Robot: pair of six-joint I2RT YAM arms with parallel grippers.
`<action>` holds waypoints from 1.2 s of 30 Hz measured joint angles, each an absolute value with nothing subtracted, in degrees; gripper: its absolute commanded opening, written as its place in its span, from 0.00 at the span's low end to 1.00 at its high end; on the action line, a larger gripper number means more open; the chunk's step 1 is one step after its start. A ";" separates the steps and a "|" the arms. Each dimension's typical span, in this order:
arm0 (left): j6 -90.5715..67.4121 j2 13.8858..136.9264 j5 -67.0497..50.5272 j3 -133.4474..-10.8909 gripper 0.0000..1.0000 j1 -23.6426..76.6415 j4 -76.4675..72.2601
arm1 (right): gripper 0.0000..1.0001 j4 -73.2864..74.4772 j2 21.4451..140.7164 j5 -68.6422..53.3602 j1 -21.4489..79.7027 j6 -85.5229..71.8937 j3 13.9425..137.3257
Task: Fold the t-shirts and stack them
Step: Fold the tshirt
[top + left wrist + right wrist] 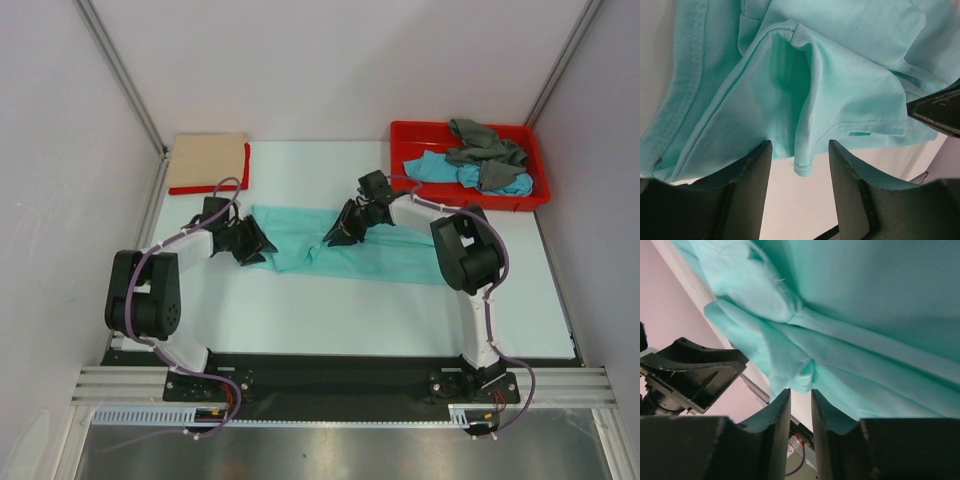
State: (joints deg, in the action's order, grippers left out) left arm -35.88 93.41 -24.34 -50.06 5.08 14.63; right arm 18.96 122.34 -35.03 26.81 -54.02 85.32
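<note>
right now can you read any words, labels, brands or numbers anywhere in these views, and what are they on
None: no text can be read in any of the three views.
The mint-green t-shirt, the beige t-shirt, the grey t-shirt and the red tray are all plain, with no print, label or number showing.

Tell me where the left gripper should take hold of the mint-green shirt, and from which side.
Grip the folded hem corner at the left end of the mint-green shirt. It forms a thick doubled point jutting past the edge, right between the open fingers of the left gripper. Coming in low from the left, along the table, looks best, since the rest lies spread flat.
</note>
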 measured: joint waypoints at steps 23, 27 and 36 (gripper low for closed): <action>-32.86 96.57 -25.34 -50.57 0.51 5.10 14.79 | 0.10 17.12 127.98 -36.60 31.75 -56.10 91.33; -32.47 97.30 -25.78 -51.77 0.51 5.10 15.09 | 0.10 20.03 128.79 -35.79 31.77 -53.30 91.68; -32.32 98.56 -26.79 -52.29 0.51 5.13 15.11 | 0.13 29.89 128.90 -31.16 31.64 -44.12 92.86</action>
